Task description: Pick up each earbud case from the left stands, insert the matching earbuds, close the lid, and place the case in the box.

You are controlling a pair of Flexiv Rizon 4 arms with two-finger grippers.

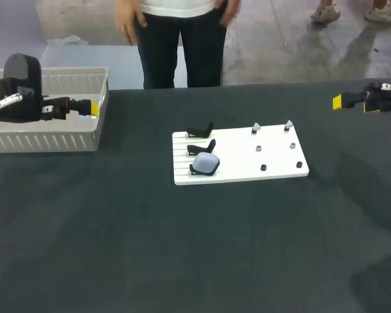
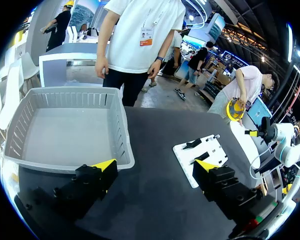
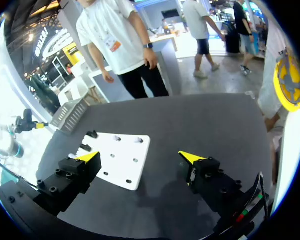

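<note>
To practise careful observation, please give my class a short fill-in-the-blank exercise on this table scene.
Only ___ earbud case is on the white board.
The box is not ___.
The left claw and the right claw are both ___.
Missing words: one; empty; open.

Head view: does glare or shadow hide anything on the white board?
Head view: no; the white rectangular board is evenly lit, and its black stands and pale blue rounded earbud case stand out clearly. Right wrist view: the board shows no glare either.
</note>
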